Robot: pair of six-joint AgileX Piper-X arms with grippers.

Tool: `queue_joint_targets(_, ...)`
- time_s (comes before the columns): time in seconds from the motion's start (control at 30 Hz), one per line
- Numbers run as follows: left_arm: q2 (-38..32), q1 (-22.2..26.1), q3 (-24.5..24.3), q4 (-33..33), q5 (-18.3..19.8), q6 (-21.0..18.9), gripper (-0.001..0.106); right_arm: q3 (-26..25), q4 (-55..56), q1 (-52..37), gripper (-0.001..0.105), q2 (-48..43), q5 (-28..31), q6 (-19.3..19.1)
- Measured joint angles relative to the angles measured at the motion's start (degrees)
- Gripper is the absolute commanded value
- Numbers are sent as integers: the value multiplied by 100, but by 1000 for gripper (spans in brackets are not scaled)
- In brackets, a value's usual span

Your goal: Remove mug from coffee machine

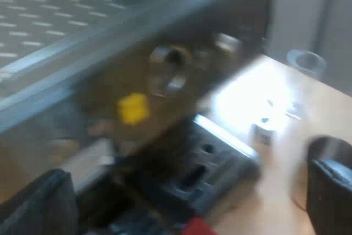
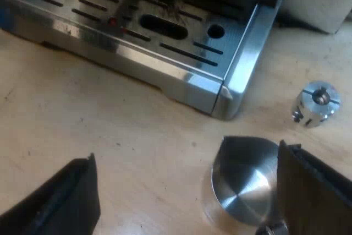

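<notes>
My left gripper (image 1: 190,171) is open, its two black fingers (image 1: 38,205) spread wide before the espresso machine (image 1: 110,42), looking at the front and the dotted top. Below the front lies the drip tray (image 1: 220,160), and a red handle end (image 1: 195,227) shows close to the gripper. My right gripper (image 2: 187,155) is open low over the wooden table, just in front of the slotted drip tray (image 2: 181,78). A round shiny metal piece (image 2: 242,182) rests on the table against one of its fingers (image 2: 316,191).
A measuring glass (image 1: 305,61) stands on the table beyond the machine's corner. A small metal cylinder (image 2: 316,103) lies on the wood near the tray's corner, also seen as a small metal cylinder (image 1: 264,130). A yellow tag (image 1: 133,108) sits on the machine's front.
</notes>
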Motion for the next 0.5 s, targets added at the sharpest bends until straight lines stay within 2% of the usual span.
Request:
queue_joint_targets(0.1,0,630,-34,23,289,-33,86,-172,-4,-356,69,285,-315,-22)
queue_joint_targets(0.17,0,855,-34,47,339,-74,86,-204,-4,-525,69,333,-485,-20)
queue_joint_targets(0.23,0,1388,-34,146,396,-119,86,-227,-24,-773,69,387,-668,-20)
queue_joint_targets(0.27,0,1508,-34,155,416,-119,86,-228,-27,-925,69,400,-745,-49)
queue_joint_targets(0.3,0,1768,-34,165,428,-119,86,-227,-36,-1747,69,415,-1215,-297)
queue_joint_targets(0.5,0,2189,-34,208,330,-129,86,-227,-36,-3691,69,415,-2197,-968)
